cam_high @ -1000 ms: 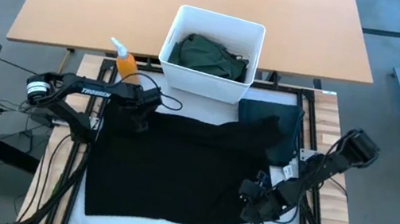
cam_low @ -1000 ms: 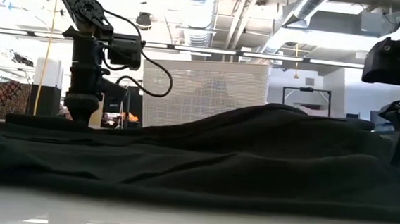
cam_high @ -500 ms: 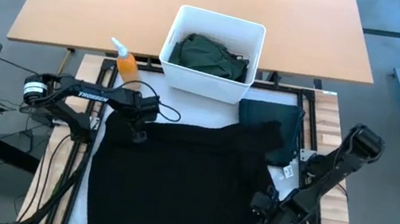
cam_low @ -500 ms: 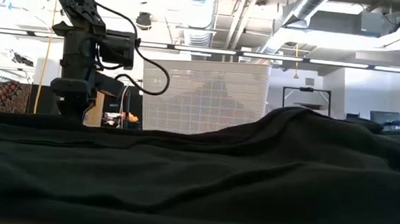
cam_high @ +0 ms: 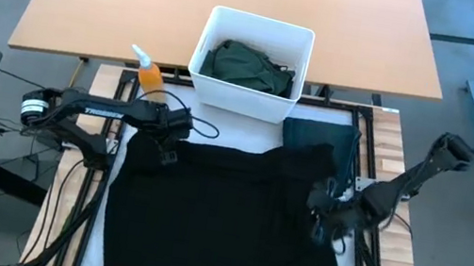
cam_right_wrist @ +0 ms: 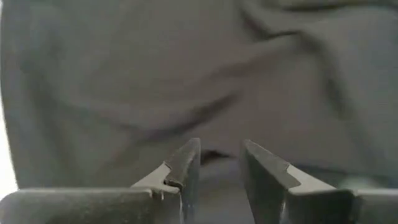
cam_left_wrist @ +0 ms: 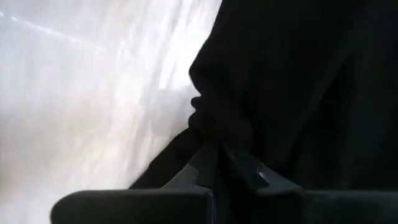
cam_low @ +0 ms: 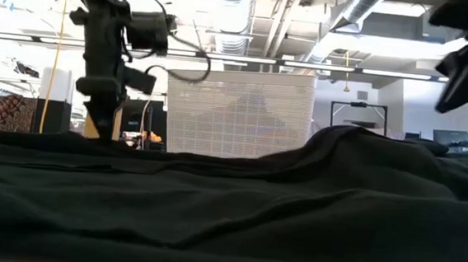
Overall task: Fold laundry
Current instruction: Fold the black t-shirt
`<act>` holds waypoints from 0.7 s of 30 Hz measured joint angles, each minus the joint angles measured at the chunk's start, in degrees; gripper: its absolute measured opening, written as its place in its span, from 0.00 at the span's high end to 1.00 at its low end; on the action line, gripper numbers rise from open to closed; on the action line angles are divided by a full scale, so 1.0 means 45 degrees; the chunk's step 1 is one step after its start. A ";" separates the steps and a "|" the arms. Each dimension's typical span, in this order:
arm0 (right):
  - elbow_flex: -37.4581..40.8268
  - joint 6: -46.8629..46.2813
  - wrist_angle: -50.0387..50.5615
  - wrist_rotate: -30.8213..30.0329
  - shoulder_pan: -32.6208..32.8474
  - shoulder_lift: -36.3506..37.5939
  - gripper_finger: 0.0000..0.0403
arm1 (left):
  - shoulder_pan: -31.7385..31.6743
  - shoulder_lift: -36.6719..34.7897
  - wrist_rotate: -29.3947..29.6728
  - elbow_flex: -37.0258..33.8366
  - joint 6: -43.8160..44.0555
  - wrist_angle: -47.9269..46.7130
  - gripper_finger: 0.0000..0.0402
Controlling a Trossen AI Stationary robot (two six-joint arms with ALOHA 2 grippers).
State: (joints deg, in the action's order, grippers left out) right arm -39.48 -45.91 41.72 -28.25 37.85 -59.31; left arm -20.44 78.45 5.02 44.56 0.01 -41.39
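**Black shirt flat, left end effector pinching its far-left corner**

Black shirt [cam_high: 225, 209] lies spread across the white surface [cam_high: 247, 127], in front of the white bin [cam_high: 250, 63] holding a dark green garment [cam_high: 249, 66]. Left end effector [cam_high: 164, 153] is clamped on the shirt's far-left corner, cloth bunched between its fingers [cam_left_wrist: 245, 169]. Right end effector [cam_high: 323, 225] hovers over the shirt's right edge, fingers [cam_right_wrist: 186, 163] slightly apart, holding nothing. Folded dark garment [cam_high: 320, 139] sits right of the bin.

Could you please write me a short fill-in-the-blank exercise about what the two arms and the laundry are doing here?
1. The left gripper is shut on a corner of the ____ garment.
2. The white bin holds a dark ____ garment.
3. The right gripper hovers over the cloth with its fingers ____.

Missing words: black; green; open
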 joint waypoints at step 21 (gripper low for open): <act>-0.0251 0.4173 0.2748 -0.0338 -0.4704 0.0404 0.60 | 0.2395 -0.2538 0.0146 0.0218 0.0483 -0.0256 0.62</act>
State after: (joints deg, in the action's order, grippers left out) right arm -40.61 -27.13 54.09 -29.77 16.68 -57.49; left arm -9.66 67.02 5.68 45.54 2.18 -42.55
